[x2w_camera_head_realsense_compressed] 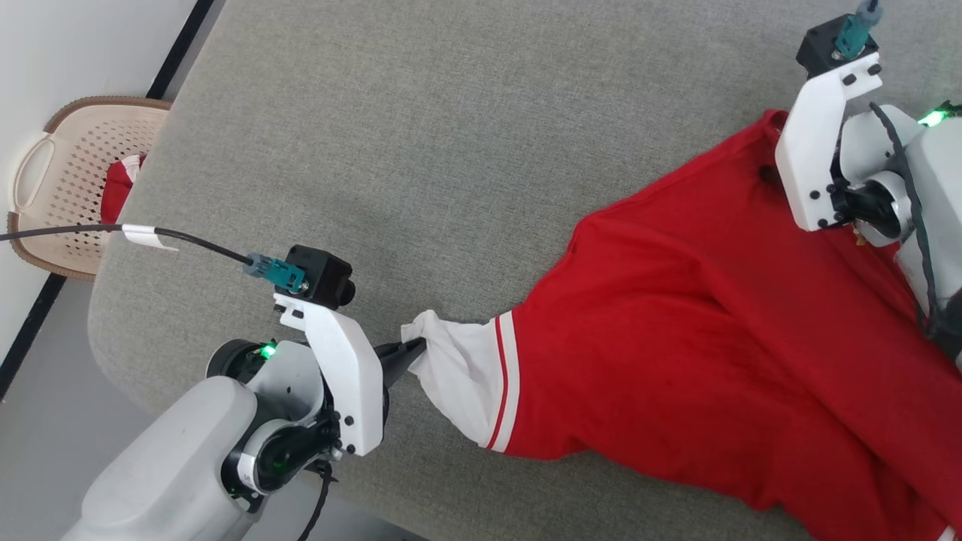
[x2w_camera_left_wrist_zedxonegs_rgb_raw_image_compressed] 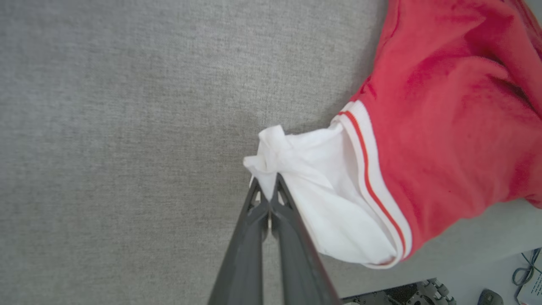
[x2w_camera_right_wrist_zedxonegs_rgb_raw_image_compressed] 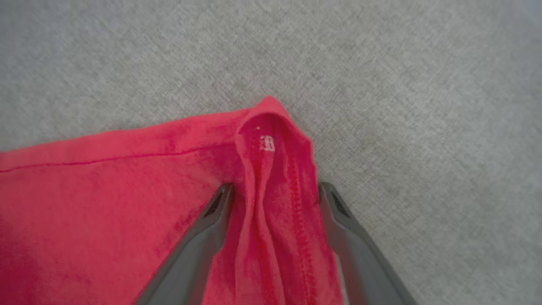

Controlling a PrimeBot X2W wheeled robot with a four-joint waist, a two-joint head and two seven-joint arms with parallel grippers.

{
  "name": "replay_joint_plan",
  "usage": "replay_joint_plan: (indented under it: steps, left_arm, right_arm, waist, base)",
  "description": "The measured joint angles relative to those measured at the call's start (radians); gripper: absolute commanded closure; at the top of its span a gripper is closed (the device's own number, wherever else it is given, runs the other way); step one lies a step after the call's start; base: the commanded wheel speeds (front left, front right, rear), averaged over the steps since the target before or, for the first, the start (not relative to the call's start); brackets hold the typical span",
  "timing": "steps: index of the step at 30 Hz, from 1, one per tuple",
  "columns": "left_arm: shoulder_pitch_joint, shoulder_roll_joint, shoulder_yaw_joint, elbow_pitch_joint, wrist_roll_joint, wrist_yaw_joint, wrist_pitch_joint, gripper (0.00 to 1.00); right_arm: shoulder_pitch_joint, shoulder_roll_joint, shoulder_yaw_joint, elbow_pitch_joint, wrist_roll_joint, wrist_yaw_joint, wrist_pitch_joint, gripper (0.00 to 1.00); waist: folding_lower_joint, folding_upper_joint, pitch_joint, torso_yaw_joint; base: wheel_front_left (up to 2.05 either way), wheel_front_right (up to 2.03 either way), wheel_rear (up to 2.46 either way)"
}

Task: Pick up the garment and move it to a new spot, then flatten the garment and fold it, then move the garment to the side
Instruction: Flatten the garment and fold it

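Head view: taken from above, facing steeply down on the grey padded surface [x2w_camera_head_realsense_compressed: 451,113]. The widest field is given here, with both arms, the garment [x2w_camera_head_realsense_compressed: 714,323] and a basket [x2w_camera_head_realsense_compressed: 68,188] at the upper left edge. Left wrist view: set along the left gripper [x2w_camera_left_wrist_zedxonegs_rgb_raw_image_compressed: 267,192], close over the surface, facing the white sleeve end [x2w_camera_left_wrist_zedxonegs_rgb_raw_image_compressed: 322,203]. The same sleeve end is recorded at lower centre of the head view. Right wrist view: set along the right gripper [x2w_camera_right_wrist_zedxonegs_rgb_raw_image_compressed: 275,188], very near and slightly blurred, facing a red hem corner [x2w_camera_right_wrist_zedxonegs_rgb_raw_image_compressed: 271,123]. That corner lies at the upper right of the head view.
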Motion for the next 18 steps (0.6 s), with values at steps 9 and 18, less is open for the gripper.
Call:
replay_joint_plan:
  steps: [9,18]
  left_arm:
    - [-0.024,0.011,0.013,0.045,-0.007,-0.015,0.002,1.00]
    - [-0.099,0.132,0.075,0.050,-0.020,-0.009,0.070,1.00]
  right_arm:
    - [-0.061,0.006,0.120,0.054,0.103,-0.002,0.026,1.00]
    - [-0.092,-0.049,0.162,-0.031,0.174,0.001,-0.066,1.00]
  waist:
    - [0.0000,0.0000,-0.005,-0.028]
    - [0.0000,-0.0001,-0.049,-0.116]
  base:
    - [0.00,0.00,0.00]
    - [0.00,0.00,0.00]
